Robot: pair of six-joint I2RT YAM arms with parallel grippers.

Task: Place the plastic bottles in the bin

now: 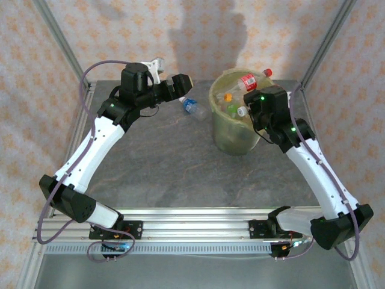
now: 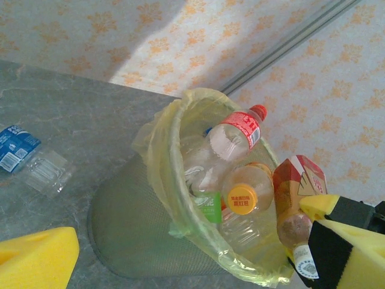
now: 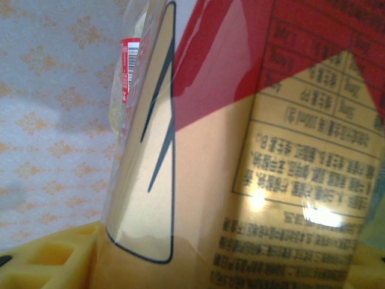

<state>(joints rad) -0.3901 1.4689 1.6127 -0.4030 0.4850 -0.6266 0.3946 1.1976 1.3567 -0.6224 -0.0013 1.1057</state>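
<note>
The yellow-green bin (image 1: 231, 137) (image 2: 129, 226) stands at the back right of the table with several plastic bottles in it. Among them are a red-labelled one (image 1: 248, 79) (image 2: 236, 133) and an orange-capped one (image 2: 242, 198). My right gripper (image 1: 248, 112) (image 3: 204, 271) hangs over the bin's right rim, shut on a bottle with a red-and-tan label (image 2: 298, 180) (image 3: 283, 156) and a white cap (image 1: 242, 111). A blue-labelled bottle (image 1: 192, 107) (image 2: 18, 147) lies on the table left of the bin. My left gripper (image 1: 179, 84) is open and empty high above the table, one yellow pad (image 2: 36, 259) showing.
Metal frame posts (image 1: 63, 45) rise at the table's back corners before a patterned wall. The table's back edge (image 1: 198, 81) runs close behind the bin. Grey tabletop (image 1: 174, 162) stretches toward the arm bases.
</note>
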